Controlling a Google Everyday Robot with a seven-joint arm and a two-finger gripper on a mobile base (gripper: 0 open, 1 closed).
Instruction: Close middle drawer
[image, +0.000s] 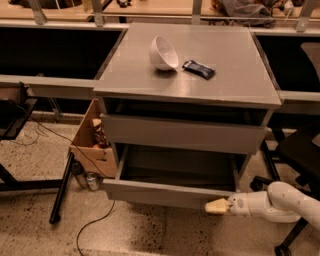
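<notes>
Low by the front right corner of the grey drawer cabinet (225, 87): gripper (216, 206), pale yellow at the tip, pointing left. Closed. Lies right against the right end of the middle drawer (160, 192), at its plain front panel. Trails back into a white arm (280, 204) that runs off to the right of the cabinet, near the floor.

Pulled well out of the cabinet front, that middle drawer: wide and shallow, grey box interior exposed and in shadow, front panel the part nearest the camera. Directly above it in the cabinet, another grey front panel (182, 134), taller, set much further back, with a dark slot between it and the cabinet top.

On the cabinet top, toward the back: white bowl (163, 52) tipped on its side, opening facing left. Just beside it to the right, apart from it, a dark flat packet (198, 69).

Against the cabinet's left side, on the floor: open cardboard box (92, 152) with items inside, too small to name. In front of that box, two cans (89, 181). Snaking over the speckled floor (150, 235) ahead of the cabinet's left front corner, a black cable (92, 226).

To the cabinet's right: black office chair (300, 150), base partly behind the arm.
</notes>
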